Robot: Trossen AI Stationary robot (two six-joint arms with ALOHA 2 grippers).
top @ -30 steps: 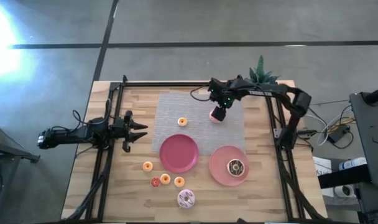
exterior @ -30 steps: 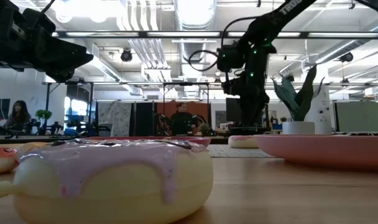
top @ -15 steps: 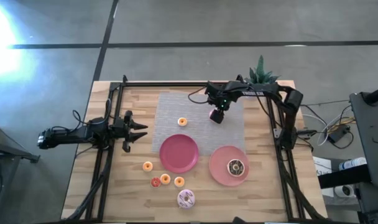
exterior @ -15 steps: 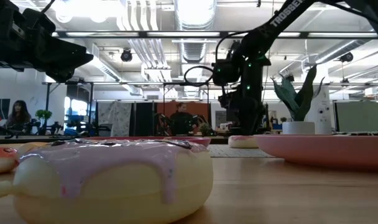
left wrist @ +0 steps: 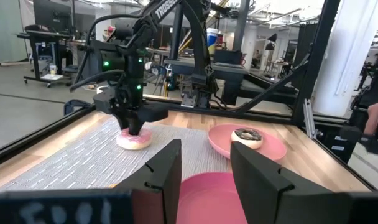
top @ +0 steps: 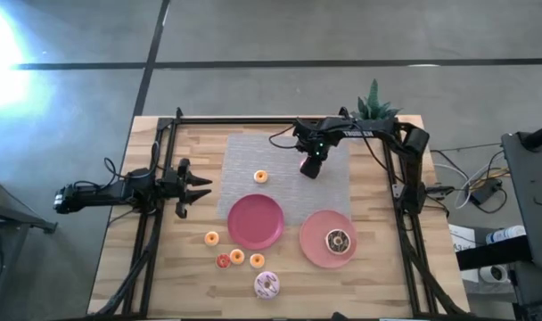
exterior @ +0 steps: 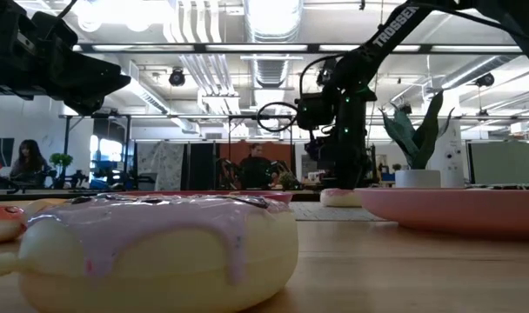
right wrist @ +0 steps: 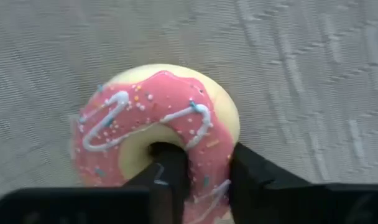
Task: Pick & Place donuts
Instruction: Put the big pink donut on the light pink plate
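A pink-iced donut (right wrist: 158, 118) lies flat on the grey mat (top: 289, 152) at the far middle of the table, and my right gripper (right wrist: 207, 168) is shut on its ring. My left gripper (top: 200, 187) hovers open near the table's left edge, touching nothing. A brown-iced donut (top: 340, 240) rests on the right pink plate (top: 311, 250). The middle pink plate (top: 256, 219) holds nothing. A tiny orange donut (top: 260, 176) sits on the mat. Several tiny donuts (top: 237, 257) and a pale sprinkled donut (top: 267, 284) lie on the wood near the front. My right gripper holds the donut's ring (right wrist: 209, 149) with one finger (right wrist: 170, 171) down in the hole and the other finger (right wrist: 254, 174) against the outer side. The fingers come from above, pointing down. The donut lies flat, icing up, on the mat.
A potted plant (top: 374, 102) stands at the table's far right corner. Black frame rails (top: 155, 178) run along the left and right sides. Bare wood shows between the plates and the front edge.
My right gripper has come down a little, settling over the pink donut, which it now covers in the high view. The donut has stayed on the mat.
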